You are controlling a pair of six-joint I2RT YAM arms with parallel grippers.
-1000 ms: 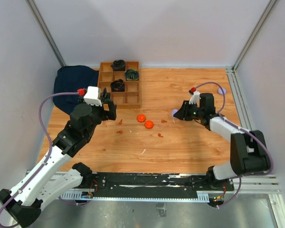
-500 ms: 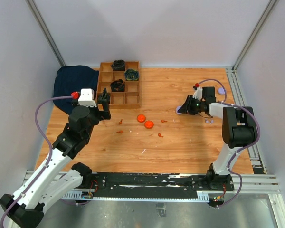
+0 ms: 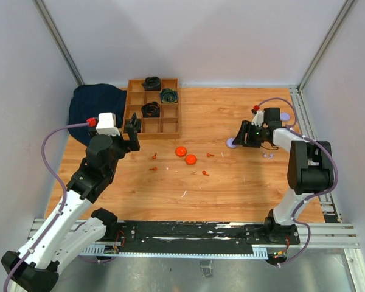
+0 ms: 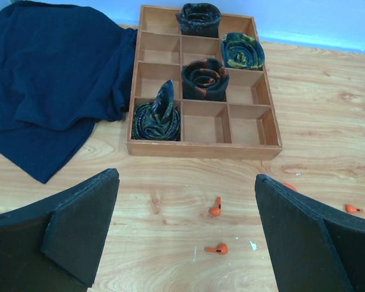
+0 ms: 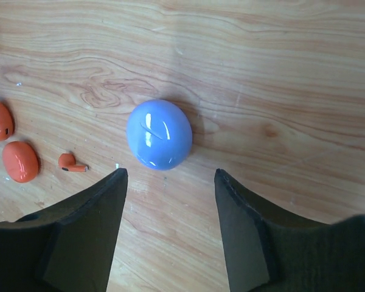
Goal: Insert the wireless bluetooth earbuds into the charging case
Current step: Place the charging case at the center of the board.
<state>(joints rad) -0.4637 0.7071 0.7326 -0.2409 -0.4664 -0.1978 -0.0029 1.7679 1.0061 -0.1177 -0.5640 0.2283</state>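
Observation:
A round lilac-blue charging case (image 5: 159,134) lies closed on the wood just ahead of my right gripper (image 5: 170,173), whose jaws stand open and apart from it. The top view shows that case (image 3: 230,143) at the right gripper's (image 3: 237,139) tips. Orange earbuds (image 3: 210,154) (image 3: 205,173) (image 3: 152,168) lie scattered mid-table. Two of these earbuds (image 4: 215,208) (image 4: 218,248) lie on the wood between the spread fingers of my open, empty left gripper (image 4: 185,179), which hovers at centre left (image 3: 134,131). One earbud (image 5: 70,162) lies left of the case.
Two orange round discs (image 3: 180,151) (image 3: 190,159) sit mid-table. A wooden compartment tray (image 4: 203,149) with rolled dark cloths stands at the back, and a navy cloth (image 4: 48,91) lies to its left. Another lilac disc (image 3: 284,115) rests at the far right.
My right gripper has opened and let go of the lilac case, which now rests on the table slightly further right. The left gripper has drawn back a little to the left.

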